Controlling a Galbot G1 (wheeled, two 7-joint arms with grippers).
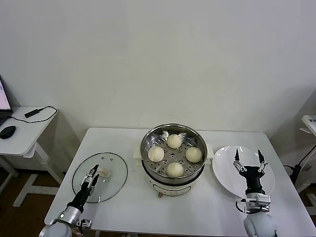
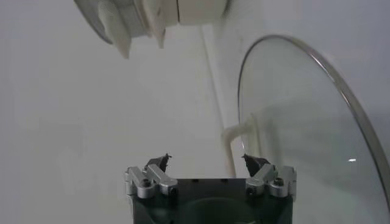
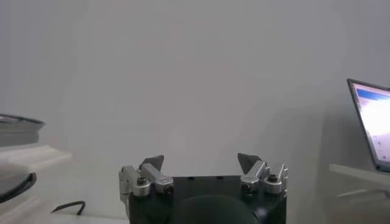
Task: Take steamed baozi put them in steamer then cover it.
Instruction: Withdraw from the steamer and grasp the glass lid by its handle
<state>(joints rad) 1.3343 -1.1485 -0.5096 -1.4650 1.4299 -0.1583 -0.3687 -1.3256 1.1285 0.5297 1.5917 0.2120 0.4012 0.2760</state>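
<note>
Four cream-white baozi lie inside the shiny steamer on its white cooker base at the table's middle: one at the back, one left, one right, one in front. The glass cover lies flat on the table to the left, its white handle up. My left gripper is open over the cover's near side, close to the handle. In the left wrist view its jaws stand wide apart, with the handle just ahead of one finger and the cover beyond. My right gripper is open and empty over the white plate.
The white plate is bare, right of the steamer. A side desk with a mouse and a cable stands far left. A laptop shows in the right wrist view. The cooker base shows in the left wrist view.
</note>
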